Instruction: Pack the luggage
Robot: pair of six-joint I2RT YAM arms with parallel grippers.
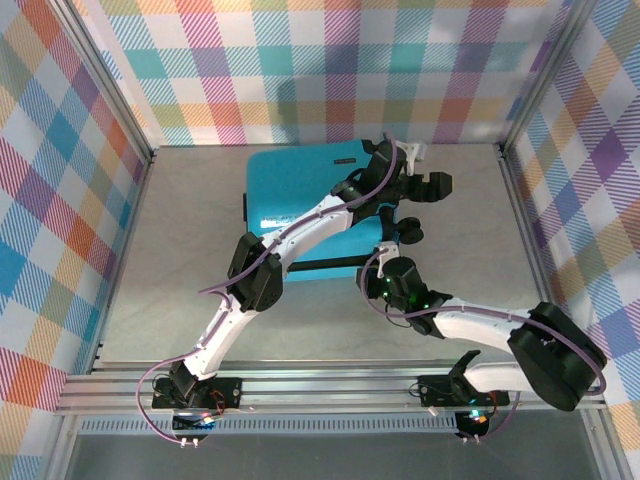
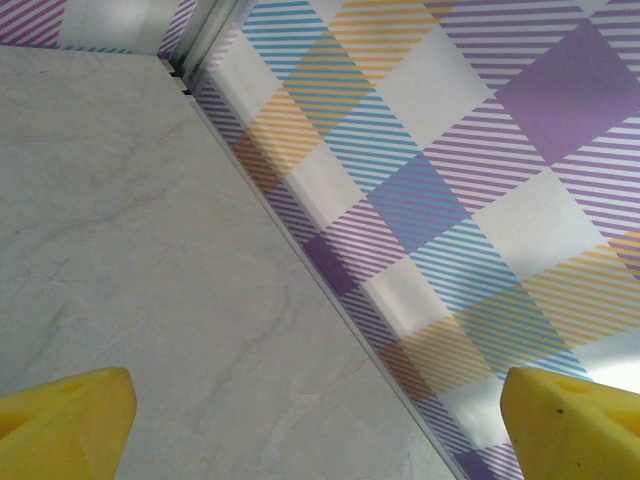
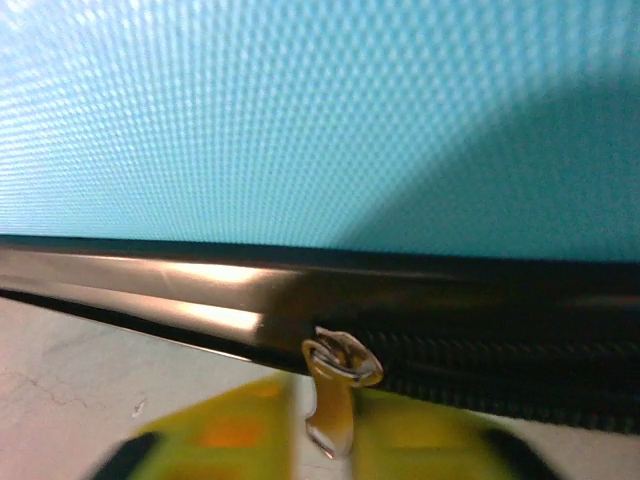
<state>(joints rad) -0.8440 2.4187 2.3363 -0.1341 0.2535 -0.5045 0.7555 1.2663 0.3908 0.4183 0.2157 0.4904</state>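
**Luggage** (image 1: 290, 195): it lies flat and shut on the tabletop (image 1: 180, 260), far centre, turquoise shell up. With the shell shut, you are judged to be at the zip-closing step.

**Right hand** (image 3: 325, 455): it sits low at the case's right side, toward the near corner, close against the black zip seam (image 3: 480, 350). The metal pull (image 3: 335, 385) hangs between the two yellow fingers, and ribbed teeth show to its right. The fingers are blurred, so you cannot tell whether they are clenched on the pull or merely flank it.

**Left hand** (image 2: 320, 430): released, fingers wide apart, grasping nothing. Its arm reaches across the case to just past the far-right corner, and its camera faces bare tabletop and the plaid wall (image 2: 450, 150).

**Recommendations:**
- Confirm a firm pinch on the tab before you draw. It is small and smooth and will likely slip from a loose hold.
- Draw along the line of the seam and keep close to the shell. A pull dragged outward is apt to jam or twist free.
- The case looks light and may slide with the pull. Bring your left hand down onto the shell or against its edge to brace it.
- Slow down at the corner, where the seam bends.
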